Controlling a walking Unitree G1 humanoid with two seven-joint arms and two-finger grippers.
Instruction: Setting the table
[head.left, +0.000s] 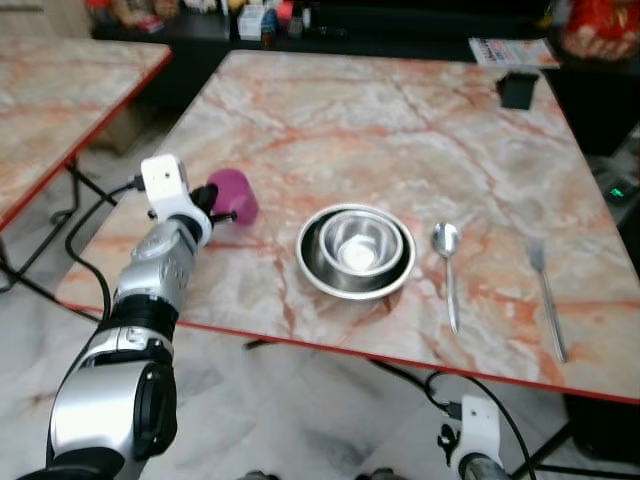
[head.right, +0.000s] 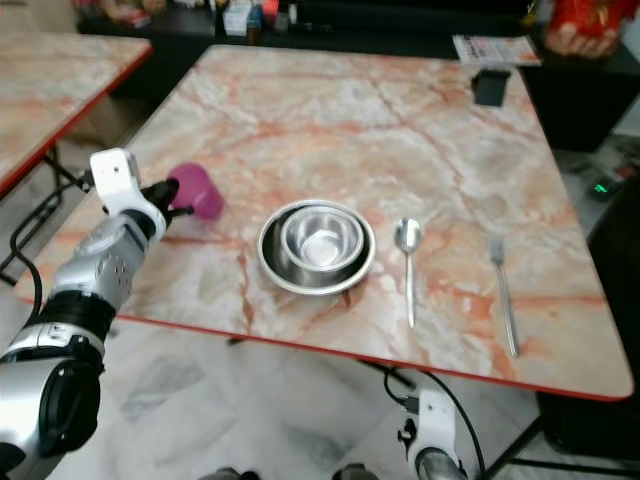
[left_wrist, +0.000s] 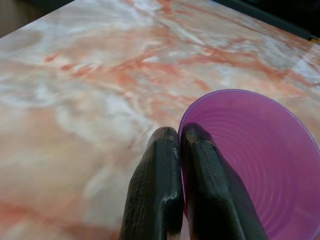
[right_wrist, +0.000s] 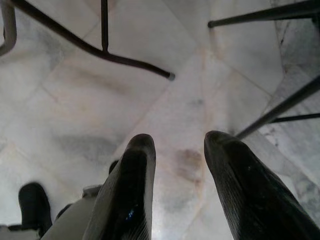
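Note:
A purple plastic cup (head.left: 233, 196) lies tilted near the left edge of the marble table (head.left: 400, 130). My left gripper (head.left: 214, 206) is shut on the cup's rim. In the left wrist view one finger (left_wrist: 200, 165) sits inside the cup (left_wrist: 255, 165) and the other outside it. Two nested steel bowls (head.left: 355, 250) sit near the front middle. To their right lie a spoon (head.left: 447, 262) and then a fork (head.left: 546, 296). My right gripper (right_wrist: 180, 145) hangs open below the table over the tiled floor.
A black box (head.left: 518, 90) and a magazine (head.left: 510, 50) sit at the table's far right corner. A second marble table (head.left: 60, 90) stands to the left across a narrow gap. Metal table legs (right_wrist: 125, 57) cross the floor near my right gripper.

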